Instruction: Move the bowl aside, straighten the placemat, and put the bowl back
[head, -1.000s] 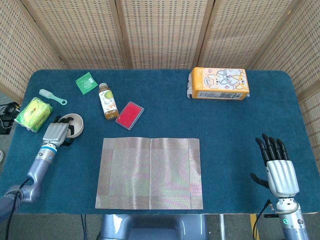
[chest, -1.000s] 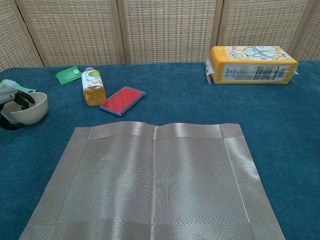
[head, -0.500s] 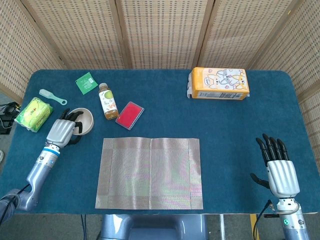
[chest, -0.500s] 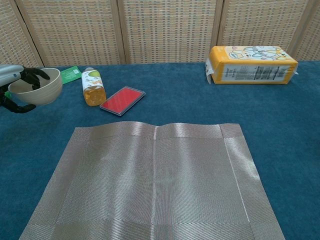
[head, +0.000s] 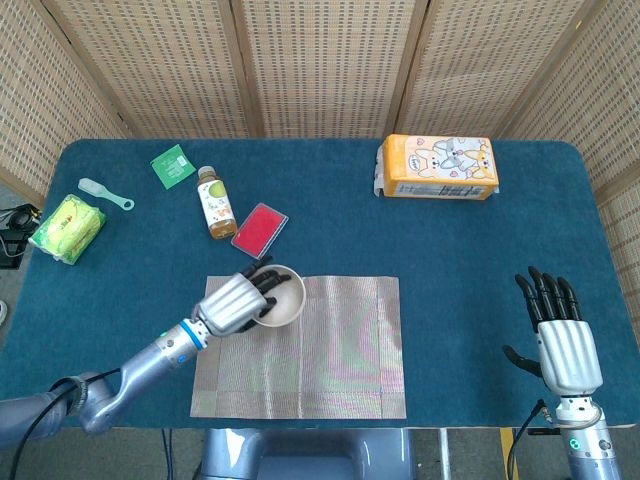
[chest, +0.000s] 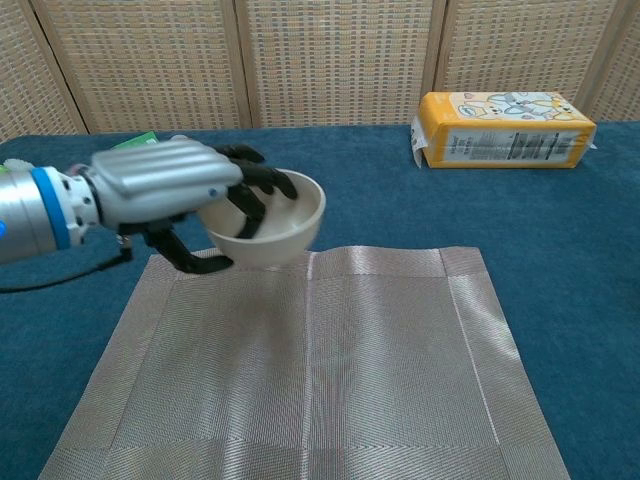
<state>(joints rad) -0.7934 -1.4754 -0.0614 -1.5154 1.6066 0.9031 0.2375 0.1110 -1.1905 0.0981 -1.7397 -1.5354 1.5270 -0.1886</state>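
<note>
Lower right of the head view: right hand held above the table, fingers spread apart, holding nothing. Centre bottom: grey woven placemat lying flat on the blue table. Left hand grips the cream bowl by its rim, fingers hooked inside, over the placemat's upper left corner; whether the bowl touches the mat cannot be told. Beyond, upper left: red case, a bottle with green-yellow label, green packet, its writing illegible. Upper right: orange box printed with cartoon animals, text unreadable.
</note>
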